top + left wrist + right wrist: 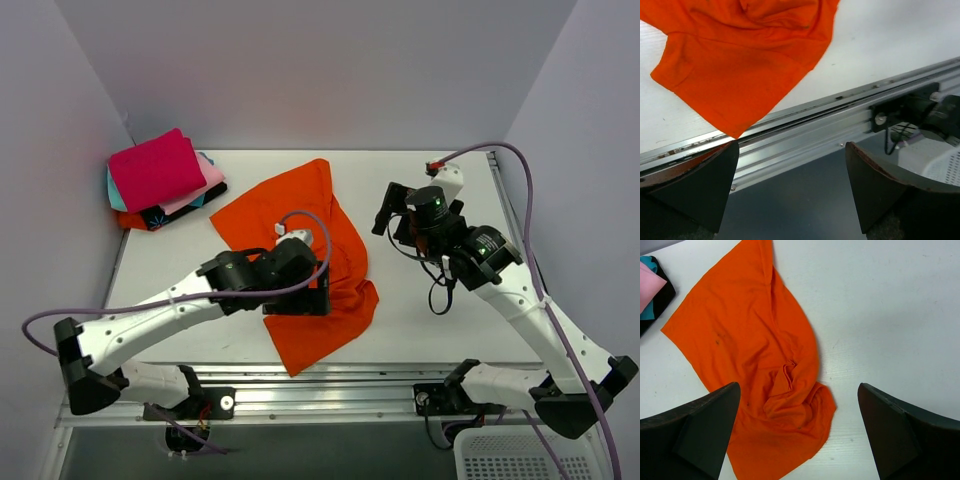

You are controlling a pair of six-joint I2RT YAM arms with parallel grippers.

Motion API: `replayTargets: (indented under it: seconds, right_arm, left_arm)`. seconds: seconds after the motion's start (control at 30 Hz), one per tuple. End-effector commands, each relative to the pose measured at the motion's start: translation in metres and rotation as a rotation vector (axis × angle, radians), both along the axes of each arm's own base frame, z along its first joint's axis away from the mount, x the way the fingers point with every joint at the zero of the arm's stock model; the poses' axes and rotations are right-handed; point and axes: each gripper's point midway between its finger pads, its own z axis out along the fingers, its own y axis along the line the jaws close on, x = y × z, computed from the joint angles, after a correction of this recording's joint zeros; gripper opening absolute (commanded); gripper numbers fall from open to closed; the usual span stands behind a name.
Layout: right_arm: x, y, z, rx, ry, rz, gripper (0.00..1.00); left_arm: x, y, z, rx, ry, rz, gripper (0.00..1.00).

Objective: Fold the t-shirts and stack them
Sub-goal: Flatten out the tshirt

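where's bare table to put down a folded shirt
Bare table lies between the orange t-shirt and the right arm, and along the far edge right of the folded stack. Crowded: the far-left corner holds the stack, and the centre is covered by the shirt with the left tool over it.

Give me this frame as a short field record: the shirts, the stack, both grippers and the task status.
orange t-shirt: unfolded, rumpled, centre of the table
folded stack: far left corner, magenta on top
left gripper: open, empty, over the shirt's near end
right gripper: open, empty, right of the shirt
status: orange t-shirt not yet folded
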Motion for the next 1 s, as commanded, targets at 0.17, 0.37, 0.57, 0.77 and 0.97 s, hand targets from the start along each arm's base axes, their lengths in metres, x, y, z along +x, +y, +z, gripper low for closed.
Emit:
replayTargets:
  seconds: [0.17,0.37,0.57,0.77,0.97]
  right_arm:
    - [-0.003,0.012,-0.013,-0.012,0.045,0.062,1.00]
    - [-0.009,0.044,-0.067,-0.013,0.232,0.167,1.00]
    - [-0.005,0.065,-0.113,-0.015,0.342,0.185,1.00]
    - [0.002,0.084,-0.146,-0.010,0.404,0.213,0.98]
    - [0.006,0.109,-0.178,-0.008,0.456,0.254,0.95]
  left_arm:
    - [0.037,0.036,0.001,-0.074,-0.035,0.182,0.99]
    - [0.069,0.043,0.006,0.051,-0.036,0.207,0.99]
    - [0.081,0.028,0.023,0.023,-0.088,0.184,1.00]
    - [0.073,0.041,0.021,0.001,-0.074,0.239,1.00]
    - [0.055,0.071,0.017,0.027,-0.068,0.282,1.00]
